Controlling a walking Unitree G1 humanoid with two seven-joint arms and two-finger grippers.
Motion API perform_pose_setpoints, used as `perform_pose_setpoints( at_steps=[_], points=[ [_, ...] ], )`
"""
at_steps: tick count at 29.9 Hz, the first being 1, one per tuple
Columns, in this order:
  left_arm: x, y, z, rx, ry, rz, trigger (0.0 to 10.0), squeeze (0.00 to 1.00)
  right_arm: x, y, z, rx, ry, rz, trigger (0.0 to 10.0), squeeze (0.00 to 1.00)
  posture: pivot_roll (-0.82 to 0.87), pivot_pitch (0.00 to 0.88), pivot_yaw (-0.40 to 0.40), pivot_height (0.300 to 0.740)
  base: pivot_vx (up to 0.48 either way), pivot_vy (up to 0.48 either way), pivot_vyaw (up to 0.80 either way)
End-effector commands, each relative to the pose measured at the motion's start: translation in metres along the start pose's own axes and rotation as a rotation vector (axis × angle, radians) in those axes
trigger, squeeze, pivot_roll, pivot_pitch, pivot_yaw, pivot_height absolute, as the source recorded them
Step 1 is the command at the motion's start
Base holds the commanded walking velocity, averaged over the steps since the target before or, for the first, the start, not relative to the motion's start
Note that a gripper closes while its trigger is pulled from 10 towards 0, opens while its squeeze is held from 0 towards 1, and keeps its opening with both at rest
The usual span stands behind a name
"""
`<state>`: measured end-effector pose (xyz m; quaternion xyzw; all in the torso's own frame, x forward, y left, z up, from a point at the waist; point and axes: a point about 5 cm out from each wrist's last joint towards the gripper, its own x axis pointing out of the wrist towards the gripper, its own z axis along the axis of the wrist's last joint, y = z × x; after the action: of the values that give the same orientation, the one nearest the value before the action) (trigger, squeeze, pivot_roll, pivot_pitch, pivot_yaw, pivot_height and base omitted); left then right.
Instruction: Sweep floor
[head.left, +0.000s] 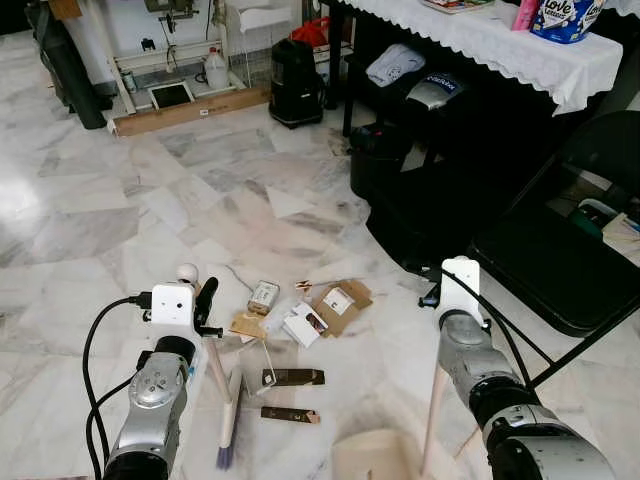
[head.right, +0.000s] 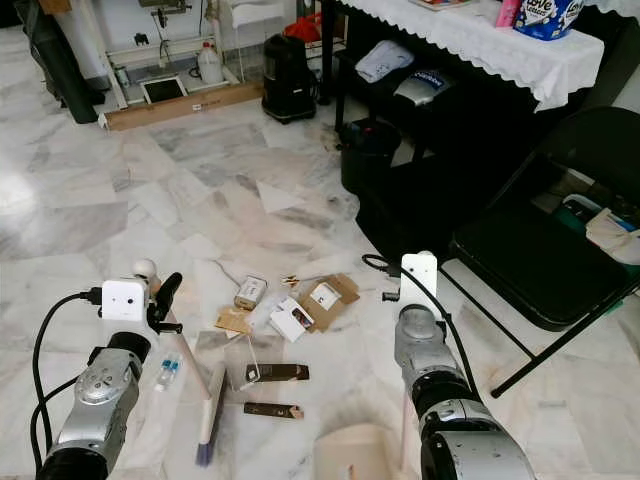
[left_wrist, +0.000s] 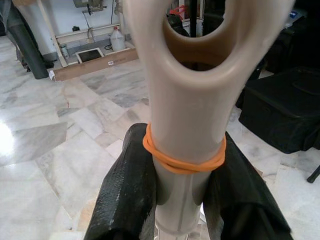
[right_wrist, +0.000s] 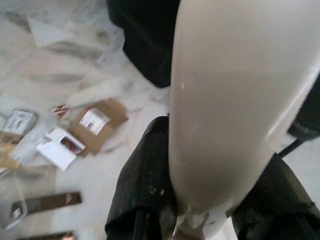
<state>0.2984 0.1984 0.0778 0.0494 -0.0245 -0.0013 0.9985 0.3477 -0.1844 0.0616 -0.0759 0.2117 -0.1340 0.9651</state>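
A cream plastic brush handle with an oval hanging hole and an orange rubber band (left_wrist: 186, 125) is gripped between the closed black jaws of the left gripper (left_wrist: 182, 200). From the head views the handle runs down from those jaws to a flat brush head with bluish bristles (head.left: 228, 425) resting on the white marble floor (head.left: 120, 220).

The right gripper (right_wrist: 205, 200) is closed on a thick cream plastic dustpan handle (right_wrist: 230, 100). Below its jaws the handle slants down to the beige dustpan tray (head.left: 372, 455), which sits on the floor between the two arms.

The litter lies between the two sets of jaws: a brown cardboard packet with a white label (head.left: 340, 303), a white printed card (head.left: 305, 324), a small clear-wrapped box (head.left: 263, 296), a tan card scrap (head.left: 247, 325), and two dark brown strips (head.left: 293, 377) nearest the brush head and the tray.

The step in hand is judged to be the start of sweeping: both tools are held, and the litter is not yet gathered. For the next move, the brush head would need to be carried past the far pieces and drawn back toward the tray, while the tray lip is kept flat on the floor. The light card pieces are likely to slide or flip, so short strokes are called for.

A black folding chair (head.left: 560, 250) and a white-clothed table (head.left: 500, 40) stand beyond the right jaws.
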Motion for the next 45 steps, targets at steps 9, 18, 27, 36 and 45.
perform_pose_setpoints(
  at_steps=[9, 18, 27, 36, 45],
  points=[
    [0.004, 0.001, 0.009, 0.003, -0.047, 0.009, 10.0, 0.0, -0.004, 0.004, 0.016, 0.008, -0.189, 0.02, 10.0, 0.0, 0.08, 0.043, -0.017, 0.74, 0.0, 0.0, 0.0],
    [0.004, -0.001, 0.01, 0.011, -0.055, -0.001, 10.0, 0.0, -0.007, 0.007, -0.013, -0.042, -0.132, 0.026, 10.0, 0.0, 0.09, 0.036, -0.023, 0.74, 0.0, 0.0, 0.0],
    [0.002, -0.003, 0.009, 0.009, -0.054, 0.003, 10.0, 0.0, -0.009, 0.007, -0.022, -0.051, -0.134, 0.044, 10.0, 0.0, 0.08, 0.04, -0.03, 0.74, 0.0, 0.0, 0.0],
    [0.001, -0.002, 0.007, 0.009, -0.048, 0.01, 10.0, 0.0, -0.009, 0.003, -0.007, 0.029, -0.246, 0.02, 10.0, 0.0, 0.08, 0.048, -0.03, 0.74, 0.0, 0.0, 0.0],
    [0.001, -0.003, 0.007, 0.009, -0.047, 0.006, 10.0, 0.0, -0.009, 0.004, 0.0, 0.043, -0.283, 0.026, 10.0, 0.0, 0.08, 0.048, -0.028, 0.74, 0.0, 0.0, 0.0]
  ],
)
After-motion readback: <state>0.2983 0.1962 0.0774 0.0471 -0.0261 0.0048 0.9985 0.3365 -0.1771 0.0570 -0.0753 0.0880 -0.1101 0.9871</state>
